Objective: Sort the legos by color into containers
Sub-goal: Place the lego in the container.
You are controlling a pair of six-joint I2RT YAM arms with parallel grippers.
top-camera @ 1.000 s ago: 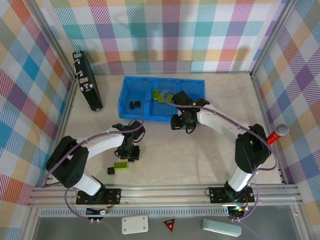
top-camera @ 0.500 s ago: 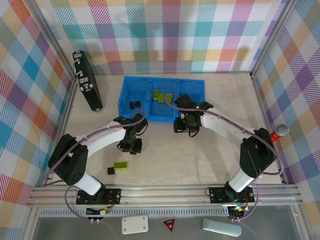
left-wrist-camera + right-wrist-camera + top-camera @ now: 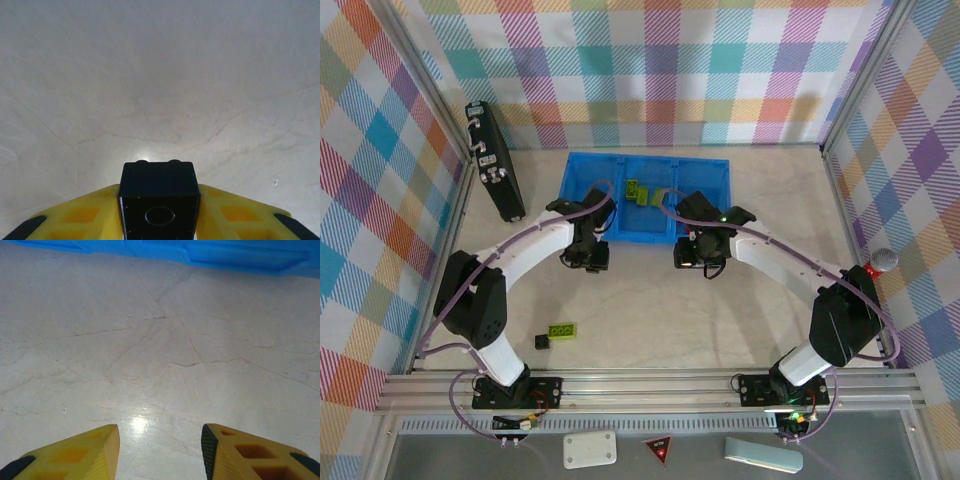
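3 compartments make up the blue tray [image 3: 710, 185], which sits far-centre on the table [image 3: 650, 310]. I see lime-green legos [image 3: 636, 189] lying in the middle compartment.

Left gripper [image 3: 588, 258] hangs at the near edge of the tray's left compartment. On the left wrist camera its jaws are clamped on 1 held black cube [image 3: 159, 197], studs pointing away, with pale tabletop beneath.

Right gripper [image 3: 698, 255] hangs just near of the tray, about where the middle and right compartments meet. On the right wrist camera I see its jaws parted a moderate way with nothing between them, bare table below and the tray's near wall across the far edge.

Near-left on the table lie 1 loose lime-green brick [image 3: 560, 330] and 1 loose black cube [image 3: 541, 341] just left of it, well apart from both grippers.

Black case [image 3: 495, 160] lies along the left wall.
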